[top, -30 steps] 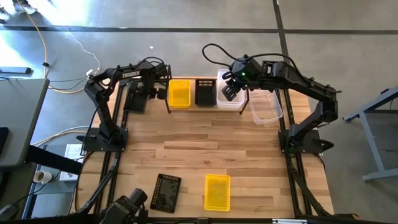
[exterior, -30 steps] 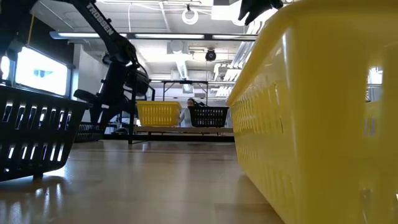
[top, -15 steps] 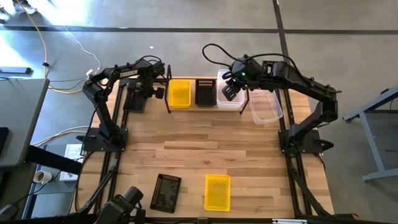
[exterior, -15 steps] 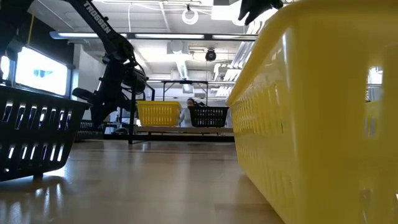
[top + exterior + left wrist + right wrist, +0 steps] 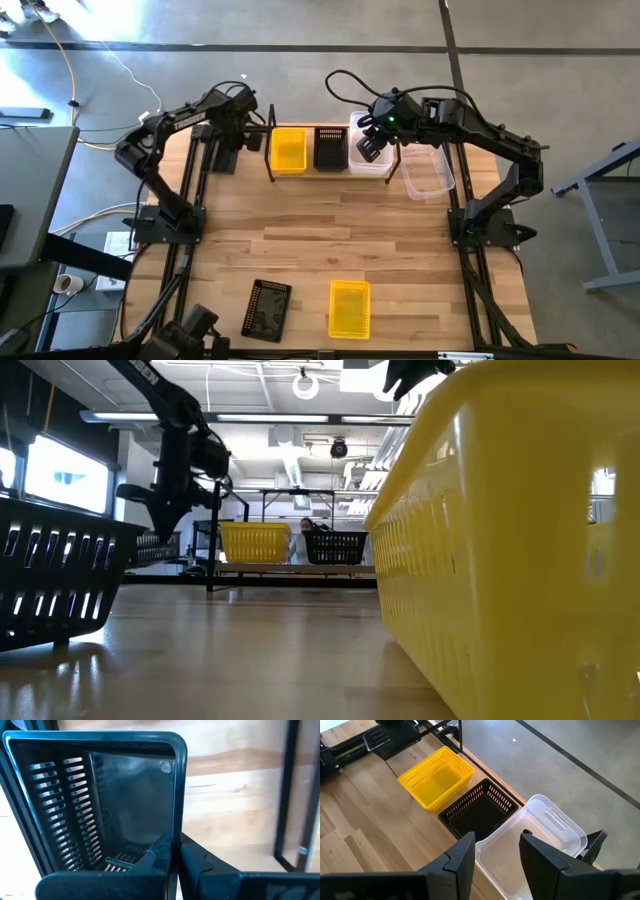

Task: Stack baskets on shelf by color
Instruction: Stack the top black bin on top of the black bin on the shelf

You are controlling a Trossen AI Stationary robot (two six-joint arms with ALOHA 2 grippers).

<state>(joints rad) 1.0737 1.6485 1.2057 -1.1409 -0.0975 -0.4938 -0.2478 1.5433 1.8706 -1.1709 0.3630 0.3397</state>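
My left gripper (image 5: 232, 140) is shut on a black perforated basket (image 5: 221, 157) and holds it in the air just left of the shelf (image 5: 271, 165). The low view shows this basket (image 5: 152, 546) off the table. On the shelf stand a yellow basket (image 5: 289, 150), a black one (image 5: 330, 148) and a clear one (image 5: 358, 128), side by side. My right gripper (image 5: 372, 148) hovers open over the clear basket (image 5: 540, 827), its fingers clear of it. My left gripper pinches one side wall of the black basket at its rim (image 5: 176, 820), one finger (image 5: 159, 851) inside the basket and the other (image 5: 199, 859) outside. The fingers come from above. The basket is lifted clear of the table and hangs tilted below them.
A second clear basket (image 5: 428, 172) sits on the table right of the shelf. By the near edge lie a black basket (image 5: 267, 309) and a yellow basket (image 5: 349, 307); the yellow one (image 5: 520, 540) fills the right of the low view. Bare wood lies between.
My left arm has risen and moved a little toward the far edge, carrying the black basket up from near the tabletop until it hangs clear of it beside the shelf's left posts. My right arm has stayed put.
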